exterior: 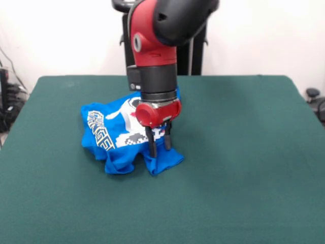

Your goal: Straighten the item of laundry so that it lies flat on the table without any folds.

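Observation:
The item of laundry (114,145) is a bright blue T-shirt lying crumpled and folded over itself on the table (244,157), left of centre. Its white print and yellow-outlined letters show partly, twisted to the left. My gripper (160,151) comes down at a slant onto the shirt's near right part. The two black fingers (152,145) stand apart, open, with their tips touching or pressing into the cloth near a folded corner. The arm hides the back part of the shirt.
The dark green table top stretches wide on the right and at the front. Dark cables and equipment sit off the left edge (7,101), and a dark object lies beyond the right edge (315,99).

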`<state>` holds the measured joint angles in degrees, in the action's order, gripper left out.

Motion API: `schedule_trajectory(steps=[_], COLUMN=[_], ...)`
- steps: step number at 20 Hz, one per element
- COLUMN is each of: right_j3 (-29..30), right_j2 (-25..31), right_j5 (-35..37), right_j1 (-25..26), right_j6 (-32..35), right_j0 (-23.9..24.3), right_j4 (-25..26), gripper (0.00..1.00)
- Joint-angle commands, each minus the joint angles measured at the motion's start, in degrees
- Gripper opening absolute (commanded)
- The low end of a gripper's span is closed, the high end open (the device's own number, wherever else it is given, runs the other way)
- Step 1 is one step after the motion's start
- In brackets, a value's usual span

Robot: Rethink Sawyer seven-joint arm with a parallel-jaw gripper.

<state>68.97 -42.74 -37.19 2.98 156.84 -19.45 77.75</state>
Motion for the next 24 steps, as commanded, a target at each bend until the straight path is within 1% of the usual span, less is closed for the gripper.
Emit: schedule_trajectory(steps=[1, 6, 7, 12, 19, 24], right_j3=[-5.0, -5.5, -5.9, -5.6, -5.6, -5.4], right_j2=[8.4, 8.8, 8.5, 10.0, 10.7, 11.2], right_j5=[-7.9, -7.0, -6.5, -5.5, -7.2, -7.0], right_j1=[8.0, 8.3, 8.9, 7.8, 7.2, 6.7], right_j6=[29.0, 31.9, 33.3, 31.2, 30.2, 28.2], right_j0=[-4.2, -4.6, -5.0, -4.1, -3.7, -3.2], right_j4=[12.0, 14.5, 15.1, 14.9, 15.9, 15.3], gripper=[1.00, 1.00, 1.00, 1.00, 1.00, 1.00])
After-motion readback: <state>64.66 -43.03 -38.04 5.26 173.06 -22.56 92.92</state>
